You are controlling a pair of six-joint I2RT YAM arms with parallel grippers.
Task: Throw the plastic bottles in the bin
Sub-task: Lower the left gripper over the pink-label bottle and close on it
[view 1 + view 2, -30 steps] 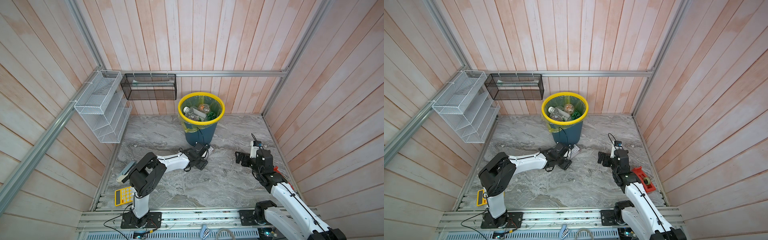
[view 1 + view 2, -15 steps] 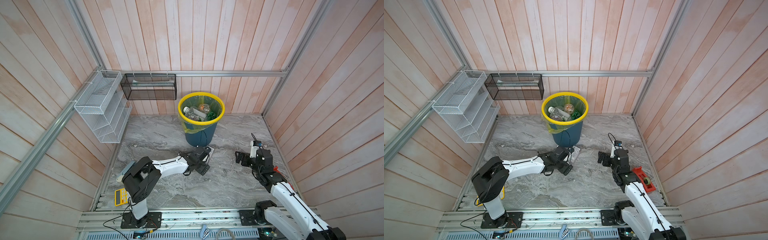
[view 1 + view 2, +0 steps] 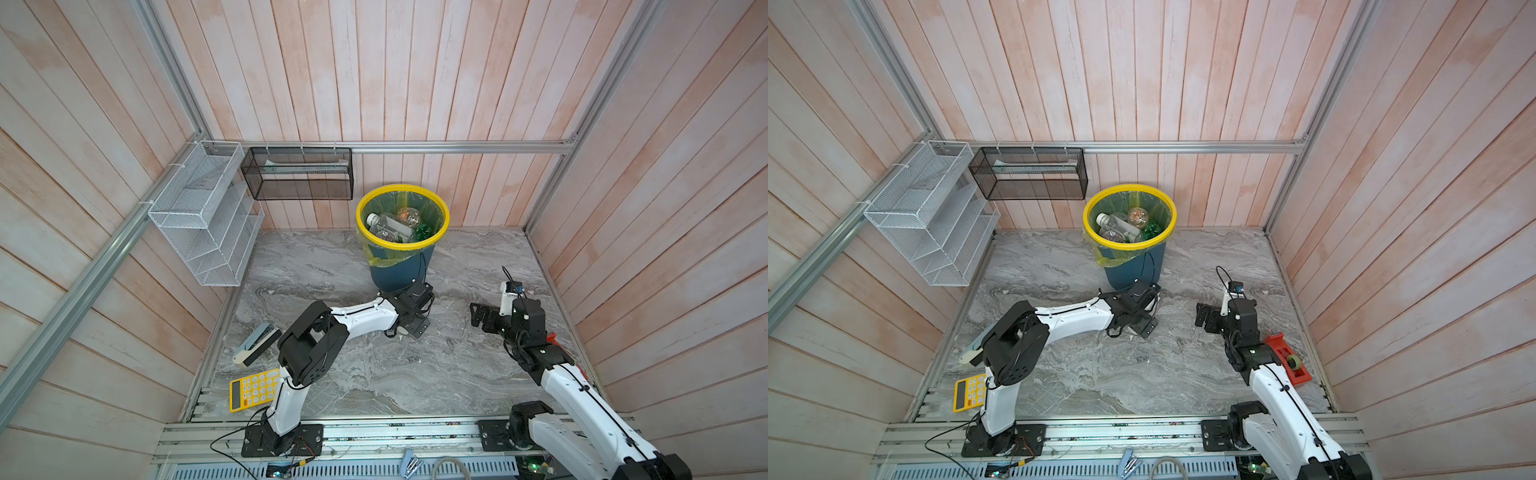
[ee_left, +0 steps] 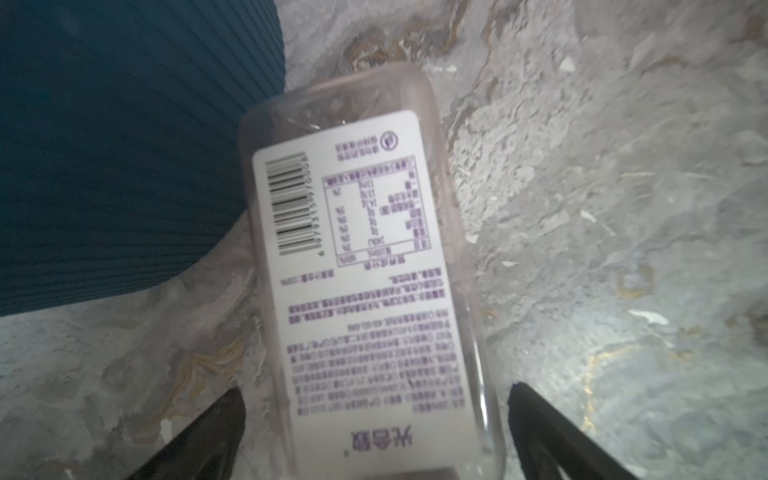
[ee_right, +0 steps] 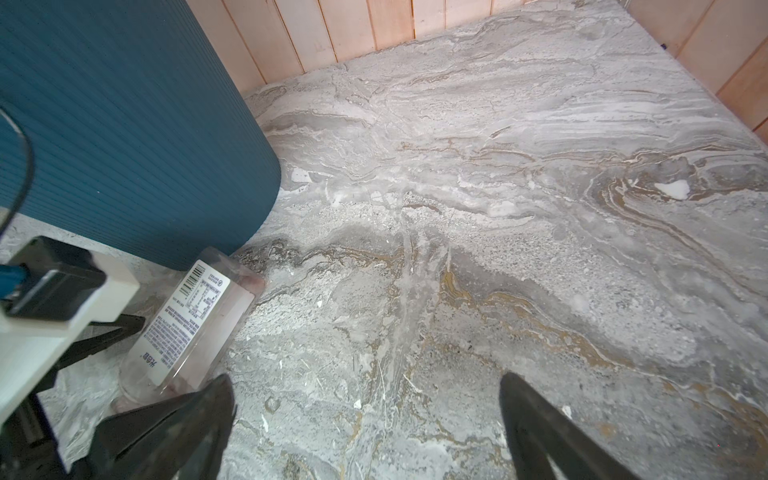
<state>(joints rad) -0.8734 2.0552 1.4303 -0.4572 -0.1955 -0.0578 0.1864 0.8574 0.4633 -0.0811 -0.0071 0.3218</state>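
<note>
Left wrist view: one clear bottle (image 4: 353, 257) flat on the marble floor (image 4: 602, 249), white printed label up, far end just beside the wall of the bin (image 4: 124, 145); touching it or not, not tellable.

Counted in both top views: two arms, two grippers, one bin with yellow rim and liner bag, one white wire rack (image 3: 199, 216), one black mesh basket (image 3: 299, 178), one yellow calculator (image 3: 253, 388), one grey-and-black tool (image 3: 255, 343). In a top view, also one red holder (image 3: 1287, 363) beside the right arm. On top of the bin's load, three told apart: white-capped bottle (image 3: 384, 223), amber bottle (image 3: 407, 215), green bottle (image 3: 424, 230). More clear plastic beside them, not countable.

Against half a second ago: left arm's elbow lifted and swung off the calculator, more keys uncovered. White of the label, then showing past the wrist at the bin's foot, now covered by the wrist in both top views. Right arm, bin and its load as before.

At the left gripper (image 4: 376, 399): jaws wide apart, astride the near end of the clear bottle. Plain gap at one finger, the other close against the bottle's side, contact not tellable. Grips nothing.

At the right gripper (image 5: 365, 390): jaws wide apart over bare floor, right of the bin, near the clear bottle yet apart from it. Holds nothing.
</note>
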